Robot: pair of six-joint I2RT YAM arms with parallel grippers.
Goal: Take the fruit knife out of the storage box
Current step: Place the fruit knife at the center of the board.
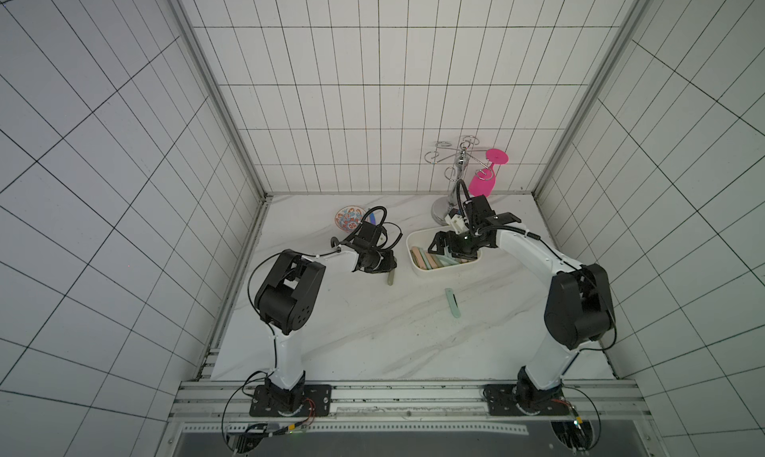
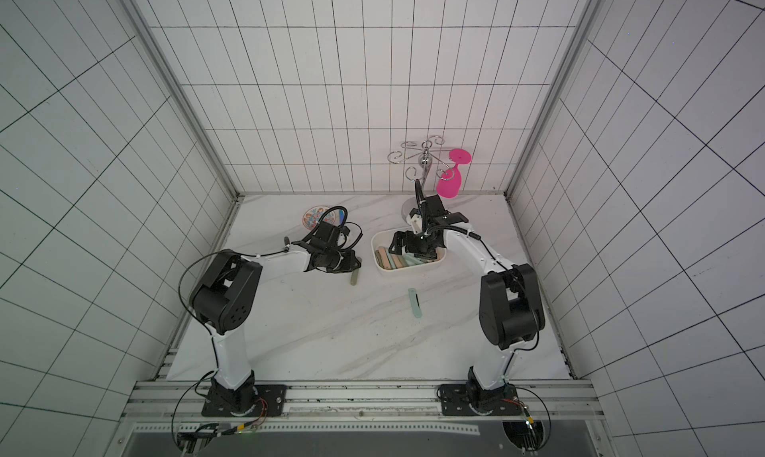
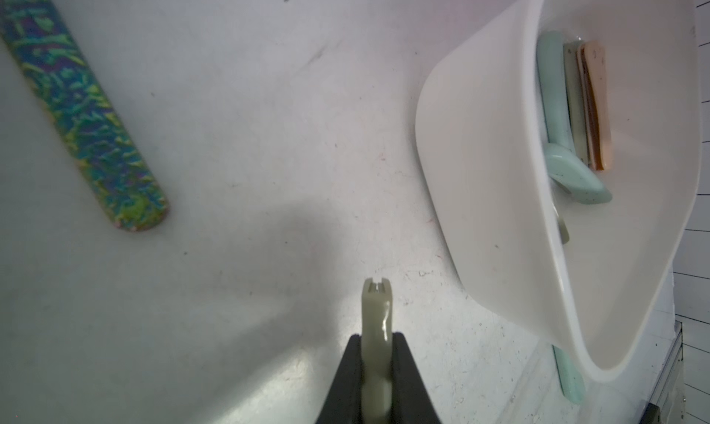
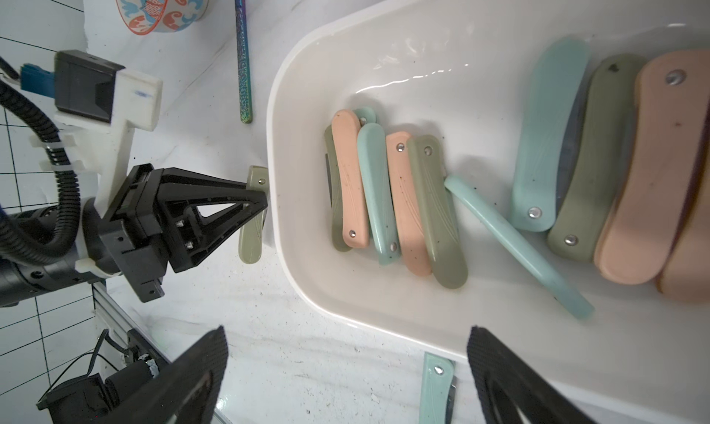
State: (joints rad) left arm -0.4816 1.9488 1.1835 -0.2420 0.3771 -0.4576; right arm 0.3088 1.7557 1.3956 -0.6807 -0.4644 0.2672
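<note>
Left claw (image 4: 258, 205), clenched on an olive-green folding knife (image 4: 250, 245) outside the storage box (image 4: 273, 141), just beside the box wall at its 9 o'clock side. In both top views the knife's long axis runs along the 12–6 o'clock line, its free end pointing toward 6 o'clock; the riveted end sits at the fingertips. Whether the knife touches the bench (image 1: 352, 330) cannot be told.

Right claw (image 4: 347, 337), released, jaws spread wide, poised over the box's interior and gripping nothing.

Box contents: folded knives (image 4: 378, 195) with peach, mint and olive handles, lying side by side on the floor, and a second group against the far wall. A mint knife (image 1: 452, 302) lies on the bench at 6 o'clock from the box, long axis near 12–6, a dark blade edge showing.

Other items: patterned bowl (image 1: 347, 218) at 10 o'clock from the left claw; iridescent handle (image 3: 80, 111) on the bench; pink glass (image 1: 482, 181) hung on a metal rack (image 1: 455, 161) at 12 o'clock from the box.
</note>
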